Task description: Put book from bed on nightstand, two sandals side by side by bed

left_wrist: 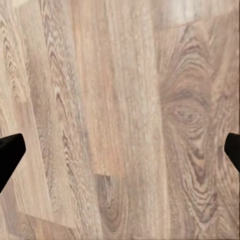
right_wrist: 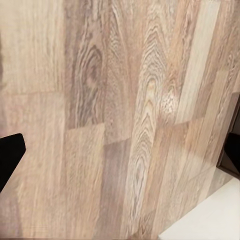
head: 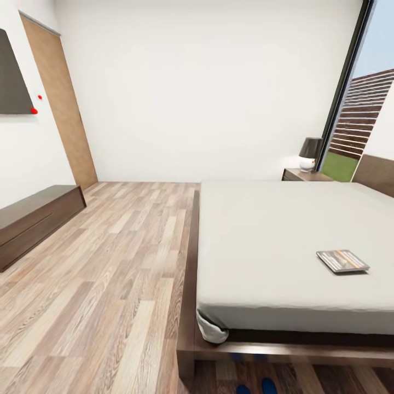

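The book (head: pixel 343 260), dark grey with an orange band, lies flat on the bed's pale mattress (head: pixel 273 241) near its right side. The bed's dark wooden frame (head: pixel 189 306) runs along the plank floor. At the picture's bottom edge, just before the near long side of the bed, the tips of the two blue sandals (head: pixel 255 388) lie close together on the floor. A nightstand (head: pixel 304 175) stands beyond the bed by the window. My left gripper (left_wrist: pixel 120 150) is open over bare floor planks. My right gripper (right_wrist: pixel 120 155) is open over the floor too, with a pale corner at one edge.
A long low dark cabinet (head: pixel 33 219) runs along the left wall under a dark panel (head: pixel 12 76). A light wooden door (head: pixel 60 104) is at the far left. A lamp (head: pixel 310 153) sits on the nightstand. Wide plank floor (head: pixel 109 273) lies left of the bed.
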